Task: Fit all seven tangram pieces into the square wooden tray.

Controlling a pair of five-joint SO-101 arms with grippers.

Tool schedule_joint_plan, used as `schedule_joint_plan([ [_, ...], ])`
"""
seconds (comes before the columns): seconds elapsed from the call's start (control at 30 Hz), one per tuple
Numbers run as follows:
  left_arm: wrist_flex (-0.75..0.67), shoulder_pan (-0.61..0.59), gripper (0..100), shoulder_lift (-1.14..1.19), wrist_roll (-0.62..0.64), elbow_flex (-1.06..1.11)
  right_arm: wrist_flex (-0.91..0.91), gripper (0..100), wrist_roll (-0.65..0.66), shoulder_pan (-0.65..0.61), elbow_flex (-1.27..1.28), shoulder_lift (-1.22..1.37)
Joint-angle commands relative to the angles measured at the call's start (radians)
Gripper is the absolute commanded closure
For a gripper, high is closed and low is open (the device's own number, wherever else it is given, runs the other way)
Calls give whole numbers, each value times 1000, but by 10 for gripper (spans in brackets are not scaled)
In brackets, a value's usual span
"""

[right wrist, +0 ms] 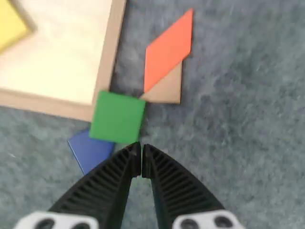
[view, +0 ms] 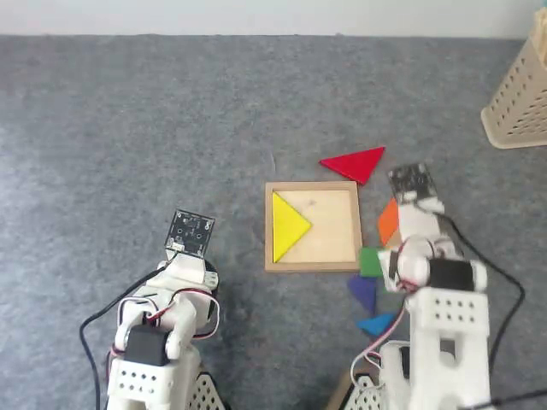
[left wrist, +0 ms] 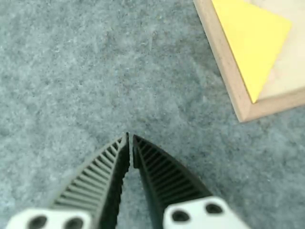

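Currently | left gripper (left wrist: 129,139) is pressed together, empty, over grey bench (view: 128,111) near square wooden tray (view: 312,266) | yellow triangular piece (view: 288,225) is seated inside tray | right gripper (right wrist: 141,147) is pressed together just beside green square piece (right wrist: 117,117) outside tray

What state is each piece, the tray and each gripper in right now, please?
Tray: holds one piece, mostly unfilled.
Yellow triangle: seated in the tray.
Red triangle: outside the tray.
Orange parallelogram: outside, overlapping the tan triangle.
Tan triangle: outside, partly covered.
Green square: outside, at the tray's corner.
Dark blue piece: outside, beside the green square.
Light blue triangle: outside.
Left gripper: shut, empty.
Right gripper: shut, empty.
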Motion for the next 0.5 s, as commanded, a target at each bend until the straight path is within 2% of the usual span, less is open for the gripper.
schedule_joint_plan([
  [0.0,6,8,988,-21,8,-19,-18,971,49,42,66,-110],
  [0.17,6,8,988,-21,8,-19,-35,971,52,90,140,-202],
  [0.47,6,8,988,-21,8,-19,-47,971,52,85,201,-308],
])
